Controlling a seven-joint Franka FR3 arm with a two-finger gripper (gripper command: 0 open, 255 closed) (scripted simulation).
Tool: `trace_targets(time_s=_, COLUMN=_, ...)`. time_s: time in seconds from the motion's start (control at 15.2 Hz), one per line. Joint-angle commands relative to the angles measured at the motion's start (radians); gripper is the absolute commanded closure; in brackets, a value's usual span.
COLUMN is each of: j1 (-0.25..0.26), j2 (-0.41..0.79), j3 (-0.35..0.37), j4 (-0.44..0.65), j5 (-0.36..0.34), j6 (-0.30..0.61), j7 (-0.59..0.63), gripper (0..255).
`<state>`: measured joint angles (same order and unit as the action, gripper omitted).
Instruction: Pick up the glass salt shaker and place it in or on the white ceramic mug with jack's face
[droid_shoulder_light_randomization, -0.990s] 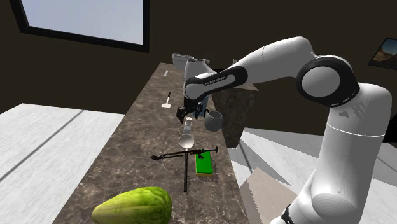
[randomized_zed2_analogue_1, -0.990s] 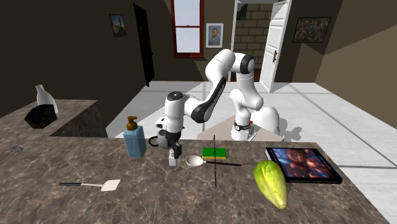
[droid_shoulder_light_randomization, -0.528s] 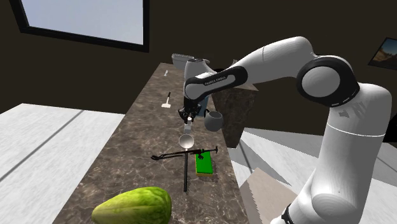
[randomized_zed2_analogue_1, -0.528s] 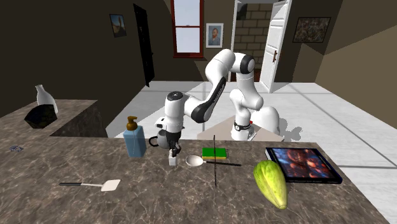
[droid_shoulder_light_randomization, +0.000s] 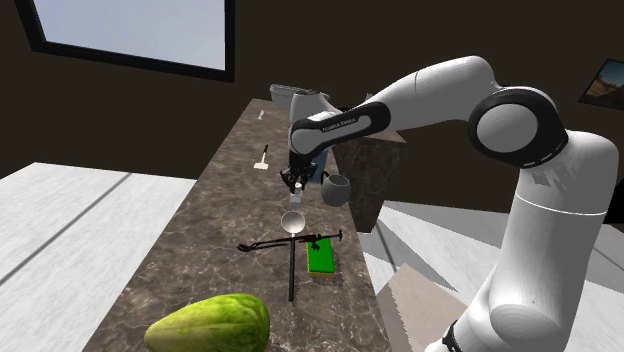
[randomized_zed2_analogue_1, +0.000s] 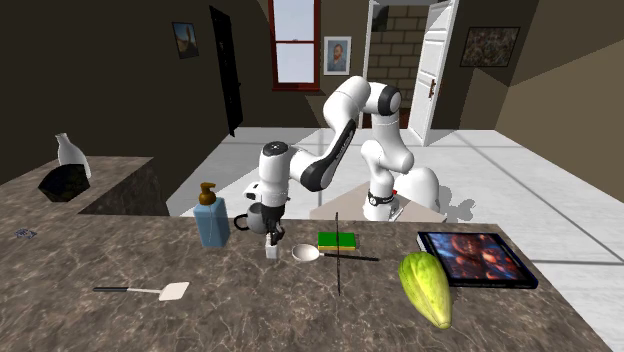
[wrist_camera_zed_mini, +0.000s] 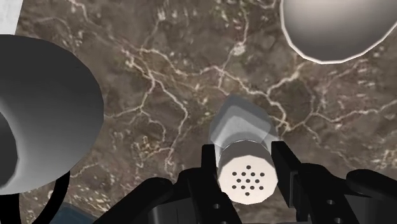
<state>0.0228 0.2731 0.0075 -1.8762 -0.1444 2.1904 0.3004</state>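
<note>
The salt shaker (wrist_camera_zed_mini: 245, 127) stands upright on the dark marbled desk (wrist_camera_zed_mini: 159, 76), its white perforated cap turned toward the wrist camera. The black claw (wrist_camera_zed_mini: 245, 160) is down over the shaker. One finger lies against each side of the cap with no gap to be seen, so the claw has closed on the shaker's top. The shaker's base rests on the desk.

Close to the shaker is the pale grey-white mug (wrist_camera_zed_mini: 44, 108), near it but not touching. In the shoulder view the mug sits just off the shaker's right.

A little nearer to the shaker, on the side away from the mug, lies a white round spoon bowl (wrist_camera_zed_mini: 334, 28). In the second exterior view it is to the shaker's right, with its dark handle pointing away from the shaker.

In that same view a blue soap bottle (randomized_zed2_analogue_1: 211, 224) with a brown pump stands near the shaker's left. A green sponge (randomized_zed2_analogue_1: 337, 240) lies past the spoon from the shaker.

Well apart from the shaker, a white spatula (randomized_zed2_analogue_1: 172, 291) lies to its left and nearer the camera. A green fruit (randomized_zed2_analogue_1: 425, 288) lies far to the shaker's right. Farthest from the shaker is a dark tablet (randomized_zed2_analogue_1: 475, 257), beyond the fruit.
</note>
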Motion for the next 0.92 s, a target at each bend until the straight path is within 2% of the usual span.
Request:
trace_targets(time_s=0.0, j1=-0.001, j2=-0.008, j3=0.0, j4=0.012, j5=0.002, j6=-0.02, j7=-0.004, gripper=255)
trace_targets(time_s=0.86, j1=0.0, j2=-0.065, j3=0.003, j4=0.113, j5=0.014, j6=-0.177, j7=-0.025, gripper=255)
